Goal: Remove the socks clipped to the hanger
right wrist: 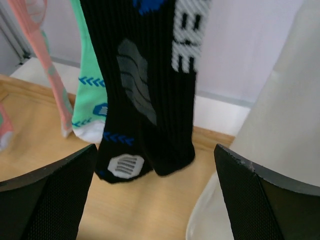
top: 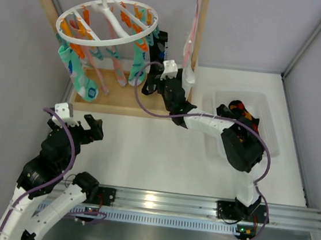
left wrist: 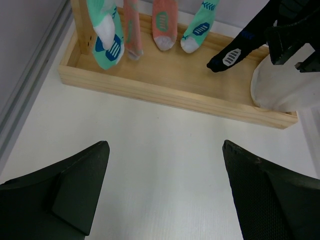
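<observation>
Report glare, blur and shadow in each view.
Top external: glare on the silver metal rail at the bottom. Left wrist: even light, wooden rack base sharp. Right wrist: black ribbed sock slightly soft, pale white cloth beside it blurred.

White surface (top: 156,160) here, the wooden rack base (top: 119,97) sitting at the back, a clear bin (top: 269,113) just right of it.

White oval hanger (top: 117,30) hangs by its hook above the worktop's (top: 146,147) far-left corner. Mint-green, pink and black socks (top: 79,76) dangle vertically, clipped beneath.
</observation>
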{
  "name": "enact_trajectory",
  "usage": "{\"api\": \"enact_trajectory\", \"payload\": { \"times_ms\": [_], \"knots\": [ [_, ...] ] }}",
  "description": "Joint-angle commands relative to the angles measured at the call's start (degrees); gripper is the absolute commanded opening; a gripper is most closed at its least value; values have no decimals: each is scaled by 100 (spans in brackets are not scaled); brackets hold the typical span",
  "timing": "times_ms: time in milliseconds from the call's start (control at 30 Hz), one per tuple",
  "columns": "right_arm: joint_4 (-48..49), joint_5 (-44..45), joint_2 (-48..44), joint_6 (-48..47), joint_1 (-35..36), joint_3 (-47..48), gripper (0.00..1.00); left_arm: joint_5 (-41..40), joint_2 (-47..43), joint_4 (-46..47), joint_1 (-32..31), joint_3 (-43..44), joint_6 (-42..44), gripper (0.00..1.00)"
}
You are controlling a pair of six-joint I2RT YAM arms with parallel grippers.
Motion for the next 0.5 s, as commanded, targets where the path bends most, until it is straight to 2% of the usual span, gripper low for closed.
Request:
{"api": "enact_trajectory", "payload": {
  "times_ms": [0,100,167,267,333,400,433,467],
  "knots": [
    [592,-672,280,-264,-193,561,95,120,-65,289,3,-18,0,98],
    [679,-1191,509,-370,-308,817,96,155,-56,298,-6,-18,0,98],
    [906,-1628,580,-370,-360,852,93,164,-65,298,3,-10,0,98],
    [1179,-2051,519,-327,-413,678,71,173,-56,298,-6,-9,0,98],
    [1496,-2202,440,-265,-405,537,39,164,-47,298,-6,-1,0,98],
    [1811,-2212,361,-151,-370,273,15,182,-12,298,3,17,9,98],
    [1865,-2220,264,-133,-361,116,10,208,-3,289,-6,34,9,98],
    [1918,-2212,211,-133,-308,45,0,252,23,289,-6,69,26,98]
  ]
}}
